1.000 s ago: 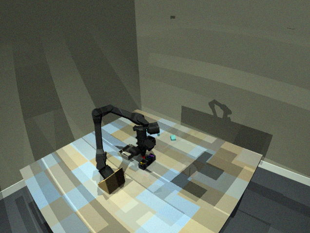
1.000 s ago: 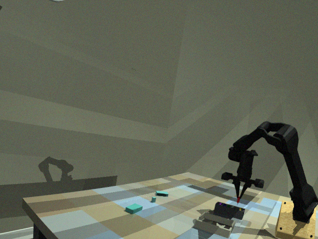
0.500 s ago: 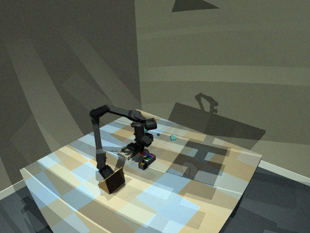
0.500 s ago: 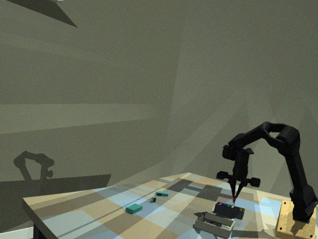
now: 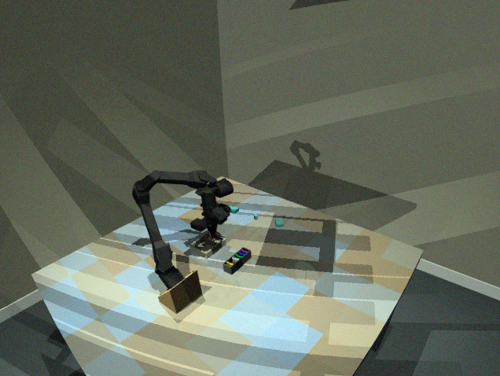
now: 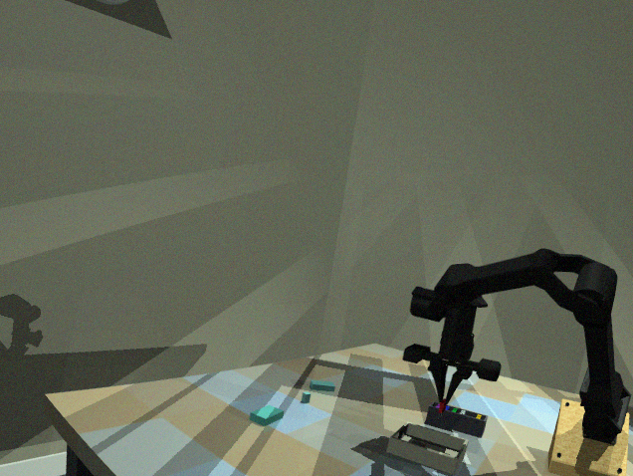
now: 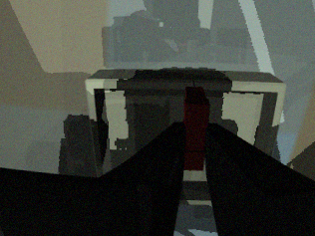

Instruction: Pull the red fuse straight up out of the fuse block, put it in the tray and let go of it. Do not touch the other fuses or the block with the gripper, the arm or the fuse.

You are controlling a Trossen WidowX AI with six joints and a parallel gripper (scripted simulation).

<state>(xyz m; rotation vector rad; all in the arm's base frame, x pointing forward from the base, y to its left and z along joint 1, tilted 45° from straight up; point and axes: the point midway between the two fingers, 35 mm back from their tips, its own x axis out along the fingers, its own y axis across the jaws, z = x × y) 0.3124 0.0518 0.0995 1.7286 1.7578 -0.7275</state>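
My gripper [image 5: 214, 234] [image 6: 443, 401] [image 7: 194, 133] is shut on the red fuse [image 6: 441, 407] [image 7: 196, 125], which stands upright between the fingertips. It hangs just above the shallow grey tray [image 5: 207, 253] [image 6: 424, 453] [image 7: 100, 84]. In the wrist view the tray's open inside lies right under and beyond the fuse. The dark fuse block [image 5: 237, 261] [image 6: 460, 421] stands beside the tray, apart from the gripper. It holds a row of other fuses in yellow, white, green, blue and purple.
Three teal blocks [image 5: 233, 209] [image 5: 278, 222] [image 5: 255, 217] lie farther back on the table; they also show in the exterior view [image 6: 266, 414] [image 6: 321, 385] [image 6: 305, 396]. The arm's wooden base mount [image 5: 181, 291] [image 6: 567, 445] stands well in from the table edge.
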